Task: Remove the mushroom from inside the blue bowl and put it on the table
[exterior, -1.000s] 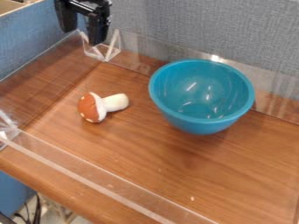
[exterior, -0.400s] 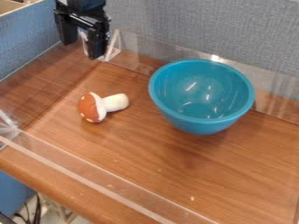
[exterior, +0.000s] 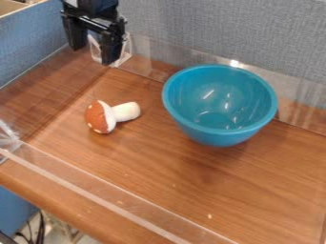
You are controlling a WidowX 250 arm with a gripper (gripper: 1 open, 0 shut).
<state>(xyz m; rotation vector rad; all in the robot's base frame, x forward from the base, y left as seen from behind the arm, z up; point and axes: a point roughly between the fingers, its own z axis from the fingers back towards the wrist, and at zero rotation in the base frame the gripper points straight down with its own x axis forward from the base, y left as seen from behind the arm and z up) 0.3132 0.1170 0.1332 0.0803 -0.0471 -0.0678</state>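
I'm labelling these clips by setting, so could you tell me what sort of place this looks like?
Most likely a robot test bench in a lab, not a kitchen: a wood-grain table fenced by low clear plastic walls, a grey fabric backdrop, and toy props, a mushroom beside a blue bowl, under an open gripper.

Arm: cut off by top edge above the gripper (exterior: 97,48). Table (exterior: 192,181): right and near corners run out of frame. Blue bowl (exterior: 219,105): underside and footing hidden by its own wall.
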